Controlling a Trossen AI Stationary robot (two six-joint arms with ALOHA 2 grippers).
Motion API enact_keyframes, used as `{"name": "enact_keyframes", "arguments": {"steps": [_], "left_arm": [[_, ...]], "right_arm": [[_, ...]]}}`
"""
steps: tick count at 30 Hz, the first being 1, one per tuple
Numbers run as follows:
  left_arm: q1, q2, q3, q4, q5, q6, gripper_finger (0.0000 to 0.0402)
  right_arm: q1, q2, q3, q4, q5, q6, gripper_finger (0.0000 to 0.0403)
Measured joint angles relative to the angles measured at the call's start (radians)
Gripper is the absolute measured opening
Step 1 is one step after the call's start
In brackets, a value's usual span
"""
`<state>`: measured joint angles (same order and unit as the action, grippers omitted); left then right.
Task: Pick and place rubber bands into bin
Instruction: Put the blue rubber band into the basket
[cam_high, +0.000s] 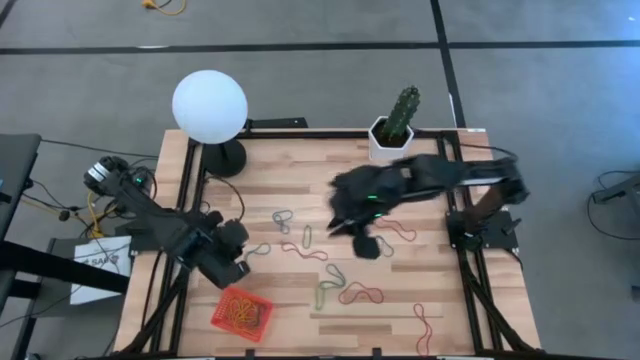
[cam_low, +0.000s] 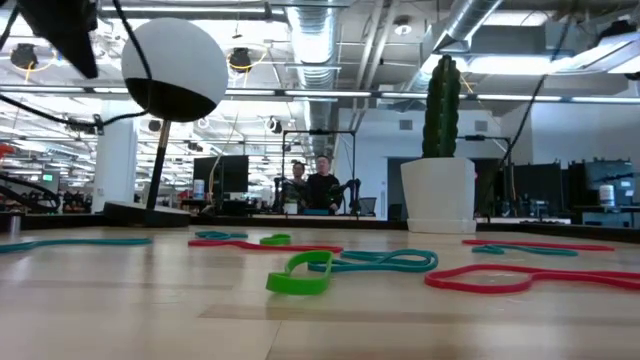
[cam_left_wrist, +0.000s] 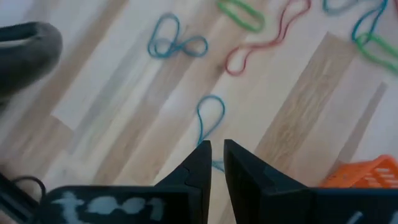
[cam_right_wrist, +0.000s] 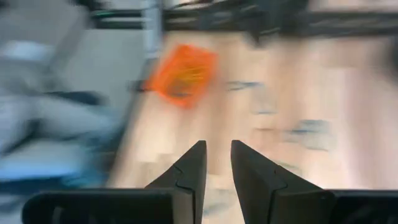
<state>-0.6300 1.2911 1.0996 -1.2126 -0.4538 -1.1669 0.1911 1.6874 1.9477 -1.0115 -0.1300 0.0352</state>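
Rubber bands lie scattered on the wooden table: blue ones (cam_high: 282, 218), green ones (cam_high: 307, 236) and red ones (cam_high: 360, 294). The low view shows green loops (cam_low: 300, 272) and red ones (cam_low: 510, 278). The orange bin (cam_high: 242, 312) stands near the table's near-left corner with bands inside. My left gripper (cam_high: 240, 265) is low over the table just beyond the bin, shut above a blue rubber band (cam_left_wrist: 210, 118). My right gripper (cam_high: 345, 222) hovers over the table's middle, fingers close together (cam_right_wrist: 217, 144), nothing visible between them. My left gripper (cam_left_wrist: 216, 146) hovers above the blue rubber band's near end (cam_left_wrist: 216, 164) with its two fingers, which slant down at it from the table's left. The loop (cam_left_wrist: 211, 109) lies slack on the table beyond the fingertips.
A lamp with a white globe (cam_high: 209, 105) stands at the far-left corner, and a white pot with a cactus (cam_high: 392, 135) at the far edge. Black frame rails run along both sides. People stand in the room behind the table (cam_low: 312, 185). The right wrist view is blurred.
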Motion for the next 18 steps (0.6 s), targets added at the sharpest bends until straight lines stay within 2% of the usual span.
{"name": "enact_keyframes", "arguments": {"steps": [2, 3, 6, 9, 13, 18], "left_arm": [[0.002, -0.034, 0.000, -0.017, -0.045, 0.003, 0.0033], [0.000, -0.055, -0.001, -0.032, -0.071, 0.003, 0.0033], [-0.014, -0.125, -0.032, -0.044, -0.144, -0.022, 0.0033], [-0.029, -0.192, -0.101, -0.009, -0.157, -0.056, 0.0033], [-0.039, -0.246, -0.255, 0.197, -0.096, -0.058, 0.0033], [-0.012, -0.265, -0.452, 0.551, -0.038, 0.039, 0.0033]], "right_arm": [[0.019, -0.076, -0.081, 0.020, 0.147, -0.002, 0.0067], [0.028, -0.111, -0.136, 0.032, 0.181, -0.004, 0.0067], [0.045, -0.214, -0.358, 0.154, 0.195, -0.017, 0.0067], [0.032, -0.337, -0.615, 0.342, 0.191, 0.015, 0.0067], [-0.009, -0.490, -0.942, 0.600, 0.196, 0.132, 0.0067], [-0.004, -0.600, -1.265, 0.954, 0.171, 0.159, 0.0067]]}}
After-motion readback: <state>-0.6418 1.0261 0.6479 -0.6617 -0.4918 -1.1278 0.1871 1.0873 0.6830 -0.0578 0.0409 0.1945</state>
